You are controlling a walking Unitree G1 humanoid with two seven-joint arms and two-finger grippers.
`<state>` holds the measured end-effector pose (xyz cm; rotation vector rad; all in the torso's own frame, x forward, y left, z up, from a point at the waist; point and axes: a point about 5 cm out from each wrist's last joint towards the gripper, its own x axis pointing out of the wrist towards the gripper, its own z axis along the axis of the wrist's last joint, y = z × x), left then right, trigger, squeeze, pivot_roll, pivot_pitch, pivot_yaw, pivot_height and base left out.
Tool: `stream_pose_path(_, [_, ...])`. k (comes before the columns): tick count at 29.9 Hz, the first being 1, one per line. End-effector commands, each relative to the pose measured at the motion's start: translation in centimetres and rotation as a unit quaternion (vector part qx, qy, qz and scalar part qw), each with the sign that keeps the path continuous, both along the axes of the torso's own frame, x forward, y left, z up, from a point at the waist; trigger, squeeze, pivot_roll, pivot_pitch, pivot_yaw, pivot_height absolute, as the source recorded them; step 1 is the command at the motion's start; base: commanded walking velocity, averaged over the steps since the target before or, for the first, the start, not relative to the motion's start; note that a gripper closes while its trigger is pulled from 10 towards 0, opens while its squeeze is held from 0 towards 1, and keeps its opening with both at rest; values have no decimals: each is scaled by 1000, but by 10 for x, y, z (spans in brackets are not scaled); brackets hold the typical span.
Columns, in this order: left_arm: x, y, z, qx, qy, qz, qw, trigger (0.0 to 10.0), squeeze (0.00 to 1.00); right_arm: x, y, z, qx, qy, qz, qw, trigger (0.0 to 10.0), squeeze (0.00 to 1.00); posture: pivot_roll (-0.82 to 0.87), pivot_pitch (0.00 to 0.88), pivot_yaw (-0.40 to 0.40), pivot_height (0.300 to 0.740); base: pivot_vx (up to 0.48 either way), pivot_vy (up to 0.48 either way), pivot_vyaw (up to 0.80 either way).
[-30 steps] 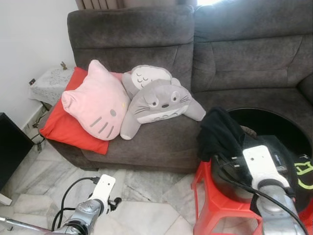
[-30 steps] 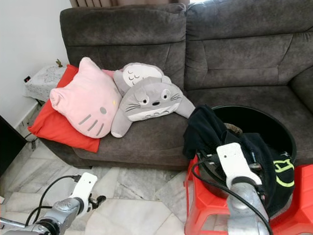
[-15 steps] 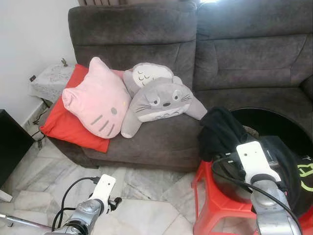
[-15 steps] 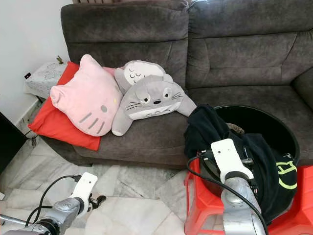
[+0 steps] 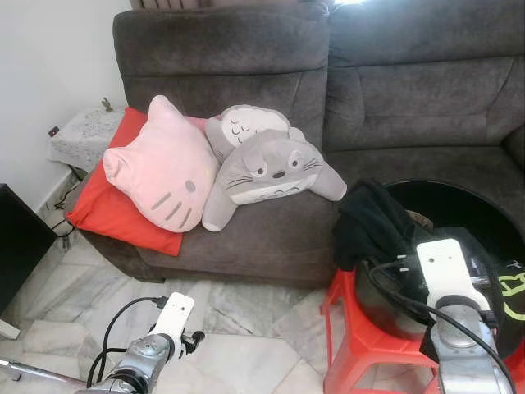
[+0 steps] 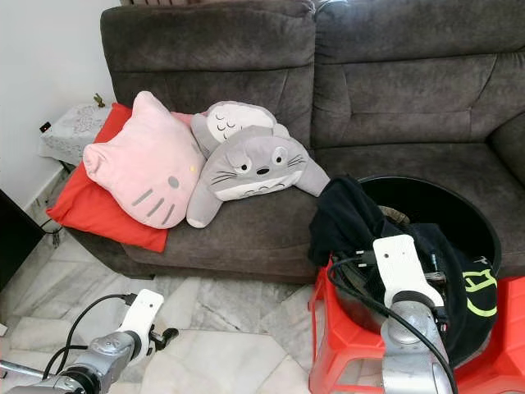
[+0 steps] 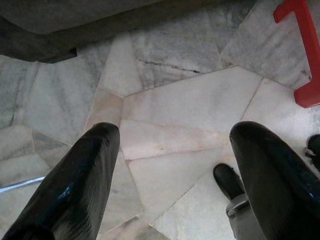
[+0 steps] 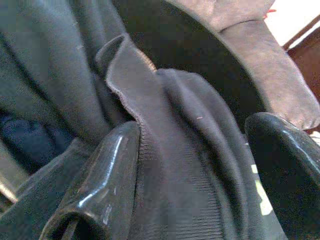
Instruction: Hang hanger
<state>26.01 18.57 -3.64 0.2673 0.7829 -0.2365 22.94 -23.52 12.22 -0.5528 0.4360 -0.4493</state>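
two grippers spread: right gripper (image 8: pixel 192 165) over one dark garment (image 8: pixel 165 150), left gripper (image 7: pixel 170 165) above floor.

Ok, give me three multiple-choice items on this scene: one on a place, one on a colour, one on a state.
1. Where does the round black laundry tub sit?
A. on the red plastic stool
B. on the dark grey fabric sofa
C. on the marble floor

2. What colour is the cat-face cushion?
A. grey
B. pink
C. red

3. How is the right gripper?
A. shut on the black garment
B. open over the black garment
C. open over the floor

Answers: 1 A, the stool's red rim shows under the tub. 2 B, it is pink, lying on a red one. 3 B, its fingers stand apart with cloth between them.
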Motion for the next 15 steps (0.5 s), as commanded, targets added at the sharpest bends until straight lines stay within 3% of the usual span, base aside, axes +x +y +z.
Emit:
stream_pose_path(1, [-2, 4, -1, 11, 10, -4, 1000, 10000, 0, 0, 2, 6, 1, -19, -2, 1000, 10000, 0, -237, 0, 120, 740, 0, 0, 0])
stream_pose_path(6, [-2, 4, -1, 11, 11, -6, 1000, 10000, 0, -1, 1, 9, 1, -30, -7, 1000, 10000, 0, -237, 0, 120, 740, 0, 0, 0])
stream_pose_path(15, [-2, 3, -1, 10, 12, -7, 1000, 10000, 0, -5, 13, -11, 22, 32, 38, 999, 10000, 0, -240, 0, 119, 740, 0, 0, 0])
